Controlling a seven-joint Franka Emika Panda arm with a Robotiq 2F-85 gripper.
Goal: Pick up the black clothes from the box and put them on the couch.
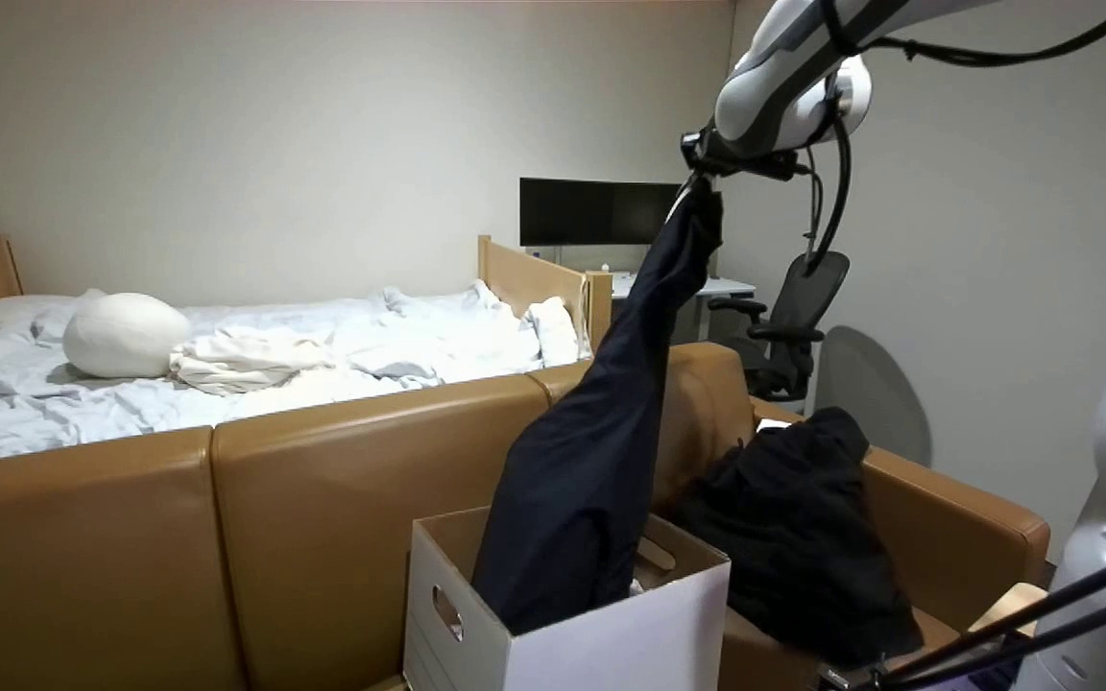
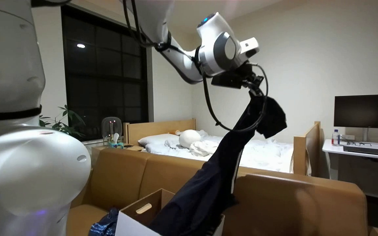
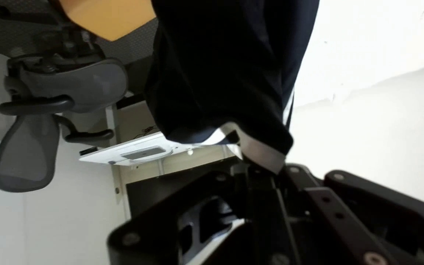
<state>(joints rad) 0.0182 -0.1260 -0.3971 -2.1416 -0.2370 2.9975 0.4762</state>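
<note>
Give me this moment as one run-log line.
gripper: shut on long black garment | garment's lower part: inside box | black heap: on couch | transfer: unfinished

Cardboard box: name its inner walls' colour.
The inner walls are brown, clearest in an exterior view.

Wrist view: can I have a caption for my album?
Jaws grip a white-edged black garment, with an office chair appearing upside down.

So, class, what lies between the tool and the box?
A dark garment stretches from the tool down into the box; both exterior views show it.
</note>
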